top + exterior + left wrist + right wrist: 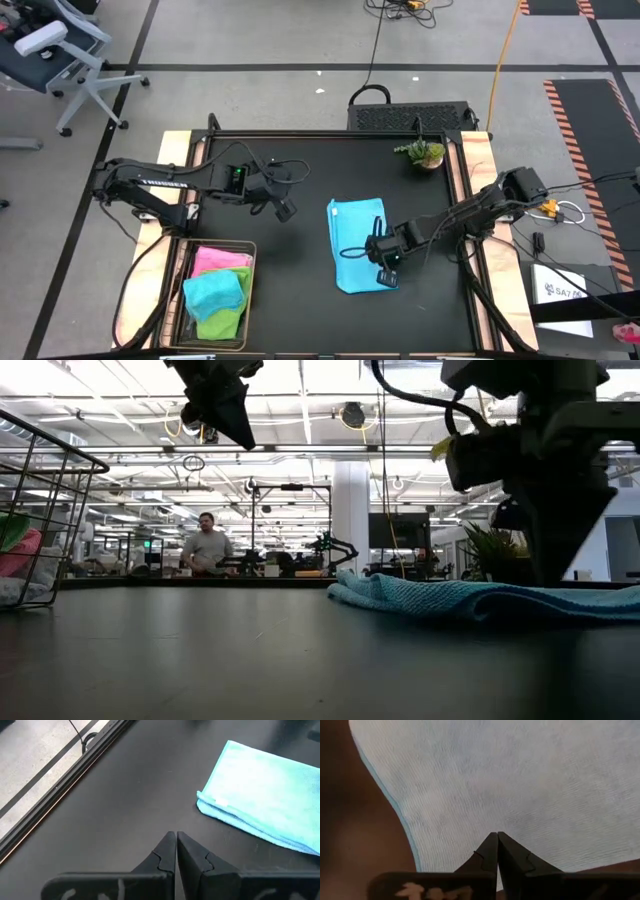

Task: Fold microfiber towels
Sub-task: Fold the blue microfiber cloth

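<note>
A light blue microfiber towel (352,243) lies folded flat on the black table, a little right of the middle; the low view shows it as a low heap (470,598). My right gripper (386,276) is shut, and its tips stand on the towel's near right part (496,836). My left gripper (286,211) hangs shut above bare table to the left of the towel (260,785), apart from it and high in the low view (228,410). More towels lie heaped in the basket: pink (218,259), teal (215,291) and lime green (222,322). My right gripper sets its shut fingertips (492,845) on the top face of the towel, near its near right corner (378,284). The fingers come from above, slanting in from the table's right. The towel lies flat on the table under them.
A wire mesh basket (247,300) stands at the near left corner, and its wall shows in the low view (40,510). A small potted plant (425,153) sits at the far right. A person (207,548) stands in the room behind the table.
</note>
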